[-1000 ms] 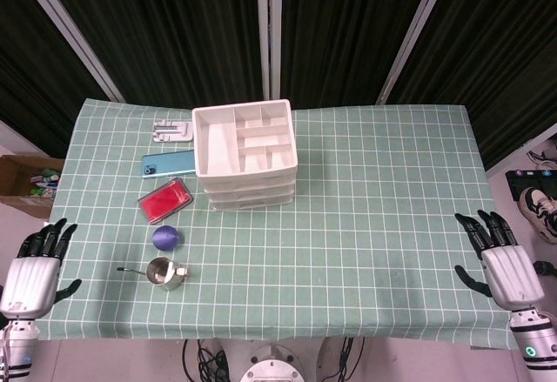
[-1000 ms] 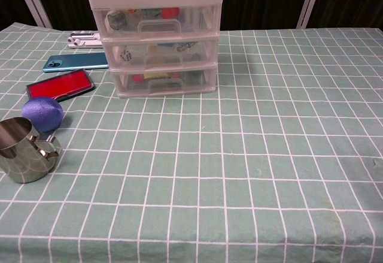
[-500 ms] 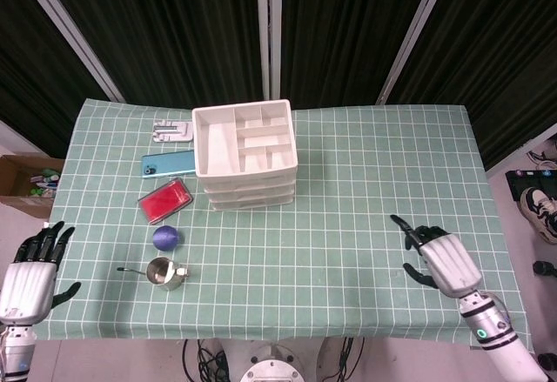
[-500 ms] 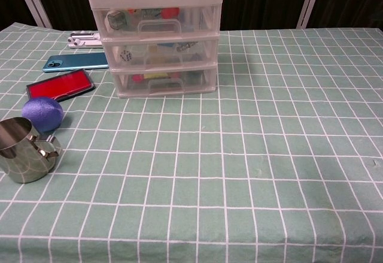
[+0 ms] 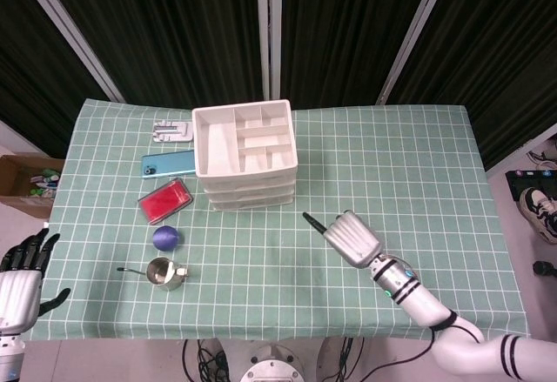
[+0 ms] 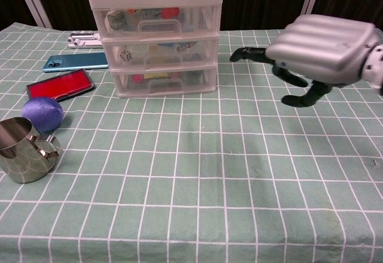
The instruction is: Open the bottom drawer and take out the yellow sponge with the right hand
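A white three-drawer unit (image 5: pixel 245 157) (image 6: pixel 157 35) stands mid-table, all drawers closed. Its bottom drawer (image 6: pixel 165 79) has a clear front with a handle (image 6: pixel 165 82); something yellow (image 6: pixel 157 76) shows faintly behind it. My right hand (image 5: pixel 351 237) (image 6: pixel 317 47) hovers over the cloth to the right of the unit, fingers half-curled and pointing toward it, holding nothing, still a gap away. My left hand (image 5: pixel 21 276) hangs off the table's front left corner, fingers spread and empty.
Left of the drawers lie a teal phone (image 5: pixel 169 165), a red flat case (image 5: pixel 164 200), a purple ball (image 5: pixel 167 237), a steel cup (image 5: pixel 164 272) and a white stapler-like item (image 5: pixel 172 130). A cardboard box (image 5: pixel 22 186) sits beyond the table's left edge.
My right hand has swept from the table's right edge leftward toward the drawer unit and entered the chest view. The left hand has shifted slightly. Nothing on the table moved.
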`<action>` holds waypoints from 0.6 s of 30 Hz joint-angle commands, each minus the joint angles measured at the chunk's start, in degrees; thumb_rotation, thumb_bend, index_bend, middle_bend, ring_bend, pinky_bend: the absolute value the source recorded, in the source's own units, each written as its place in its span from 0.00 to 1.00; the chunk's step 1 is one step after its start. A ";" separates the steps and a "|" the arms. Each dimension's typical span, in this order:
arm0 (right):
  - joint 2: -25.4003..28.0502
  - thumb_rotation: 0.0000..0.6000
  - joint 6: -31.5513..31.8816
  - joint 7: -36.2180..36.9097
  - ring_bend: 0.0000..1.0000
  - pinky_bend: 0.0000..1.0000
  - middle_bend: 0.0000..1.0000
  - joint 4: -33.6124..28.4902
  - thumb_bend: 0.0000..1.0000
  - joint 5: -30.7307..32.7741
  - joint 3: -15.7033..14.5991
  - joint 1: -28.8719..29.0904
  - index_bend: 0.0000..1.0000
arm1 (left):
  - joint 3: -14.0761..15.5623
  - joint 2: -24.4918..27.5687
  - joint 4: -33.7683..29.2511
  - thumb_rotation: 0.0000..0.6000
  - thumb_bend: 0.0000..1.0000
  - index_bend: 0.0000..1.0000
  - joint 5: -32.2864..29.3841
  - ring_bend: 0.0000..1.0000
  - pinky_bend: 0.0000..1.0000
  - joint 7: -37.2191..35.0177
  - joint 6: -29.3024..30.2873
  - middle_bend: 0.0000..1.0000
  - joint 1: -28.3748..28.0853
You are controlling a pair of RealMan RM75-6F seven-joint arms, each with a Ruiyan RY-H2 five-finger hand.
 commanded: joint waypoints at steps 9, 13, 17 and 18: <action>-18.44 1.00 -4.28 -21.33 0.86 0.92 0.89 17.12 0.38 12.44 0.69 15.21 0.19 | -0.59 -0.38 1.98 1.00 0.00 0.13 0.22 0.11 0.19 -3.01 0.55 0.08 0.13; -21.84 1.00 -4.34 -23.93 0.86 0.93 0.89 21.65 0.40 14.09 0.01 17.83 0.20 | -0.75 -0.63 2.60 1.00 0.00 0.13 0.15 0.11 0.19 -4.18 0.87 0.08 0.32; -24.53 1.00 -3.98 -24.78 0.87 0.94 0.89 25.34 0.43 15.08 -0.52 19.82 0.21 | -0.79 -0.80 3.33 1.00 0.00 0.13 0.06 0.11 0.19 -5.44 1.24 0.08 0.66; -24.92 1.00 -3.85 -24.78 0.87 0.94 0.89 25.93 0.43 15.12 -0.66 20.14 0.22 | -0.82 -0.81 3.47 1.00 0.00 0.13 0.00 0.11 0.19 -5.71 1.33 0.08 0.74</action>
